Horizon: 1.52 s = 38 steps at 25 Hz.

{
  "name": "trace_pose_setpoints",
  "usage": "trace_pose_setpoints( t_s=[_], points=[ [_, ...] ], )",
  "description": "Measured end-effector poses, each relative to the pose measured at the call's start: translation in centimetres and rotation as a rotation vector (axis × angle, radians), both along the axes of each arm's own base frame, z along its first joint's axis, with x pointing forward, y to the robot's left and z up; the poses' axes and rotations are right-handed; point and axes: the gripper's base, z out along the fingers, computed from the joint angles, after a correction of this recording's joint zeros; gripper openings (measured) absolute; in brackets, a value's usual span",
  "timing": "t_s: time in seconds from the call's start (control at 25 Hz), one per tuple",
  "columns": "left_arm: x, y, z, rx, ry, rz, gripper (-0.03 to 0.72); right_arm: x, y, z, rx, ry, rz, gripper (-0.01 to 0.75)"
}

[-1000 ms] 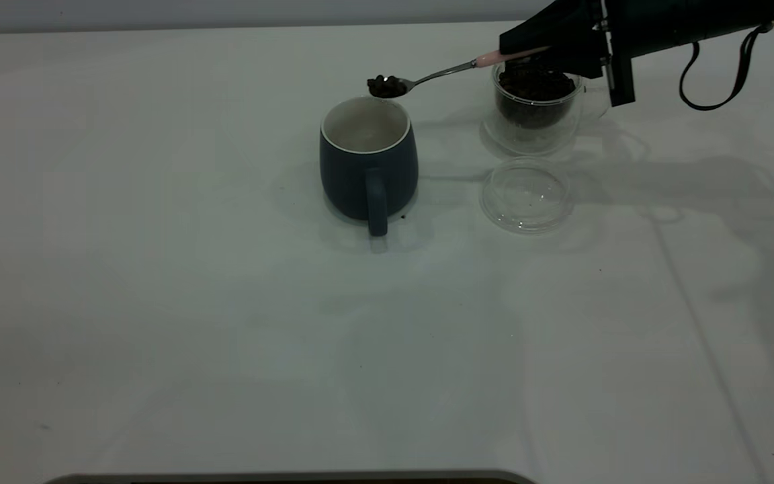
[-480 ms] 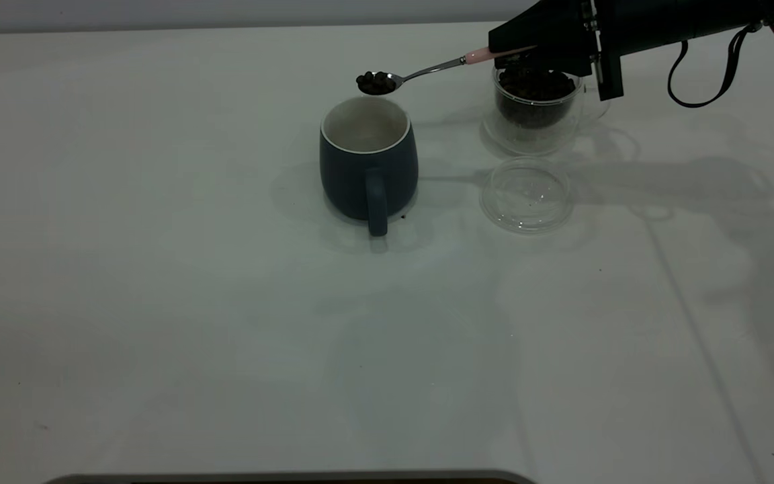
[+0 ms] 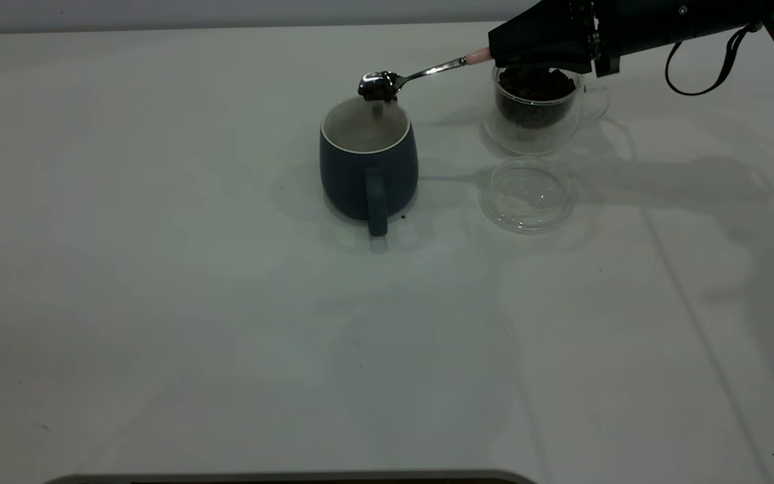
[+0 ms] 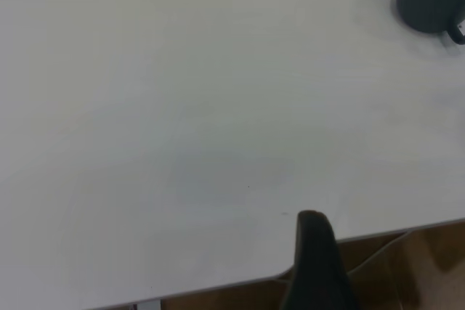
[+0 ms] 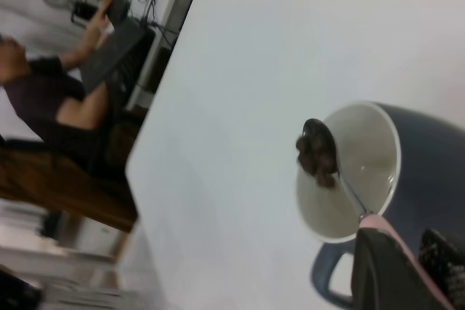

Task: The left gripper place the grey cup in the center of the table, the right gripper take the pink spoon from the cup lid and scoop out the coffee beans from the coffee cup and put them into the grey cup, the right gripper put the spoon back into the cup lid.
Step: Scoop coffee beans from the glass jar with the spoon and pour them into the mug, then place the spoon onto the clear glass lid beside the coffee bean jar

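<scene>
My white surface (image 3: pixel 226 302) fills the exterior view, with the grey cup (image 3: pixel 368 161) standing near its middle, handle toward the camera. My right tool (image 3: pixel 494 48) reaches in from the far right and is pinching the pink spoon (image 3: pixel 427 70) by its handle. The spoon's bowl is tilted over the far rim of the grey cup with a clump of coffee beans (image 5: pixel 317 157) on it; a blurred streak shows just under the bowl, inside the cup's mouth. Below that tool stands the coffee cup (image 3: pixel 535 107), full of dark beans, and the cup lid (image 3: pixel 527 195) lies just in front of it. In the left wrist view I see only a dark tip of my left tool (image 4: pixel 317 263) near the surface's edge, well apart from the grey cup; I cannot tell its state. In the right wrist view a person (image 5: pixel 51 99) sits beyond the surface.
</scene>
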Motion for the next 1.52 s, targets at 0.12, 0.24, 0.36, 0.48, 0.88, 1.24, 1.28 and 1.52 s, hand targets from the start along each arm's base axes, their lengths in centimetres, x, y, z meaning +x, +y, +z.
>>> trace_pose_setpoints(
  t_s=[0.12,0.24,0.36,0.48,0.88,1.24,1.28,1.52],
  points=[
    [0.0,0.0,0.0,0.000,0.000,0.000,0.565,0.1,0.0,0.1,-0.008,-0.081,0.021,0.103],
    [0.0,0.0,0.0,0.000,0.000,0.000,0.565,0.1,0.0,0.1,-0.010,-0.106,0.026,0.103],
    [0.0,0.0,0.0,0.000,0.000,0.000,0.565,0.1,-0.1,0.0,-0.012,-0.086,0.023,0.103],
    [0.0,0.0,0.0,0.000,0.000,0.000,0.565,-0.1,-1.5,-0.3,-0.030,0.009,0.005,0.103],
    [0.0,0.0,0.0,0.000,0.000,0.000,0.565,-4.2,-6.6,-1.0,0.016,0.263,-0.182,0.102],
    [0.0,0.0,0.0,0.000,0.000,0.000,0.565,-8.6,-11.0,-3.5,0.073,0.469,-0.460,0.102],
    [0.0,0.0,0.0,0.000,0.000,0.000,0.565,-8.7,-11.2,-3.7,0.073,0.473,-0.470,0.102],
    [0.0,0.0,0.0,0.000,0.000,0.000,0.565,-8.9,-11.4,-6.2,0.102,0.540,-0.560,0.102]
  ],
)
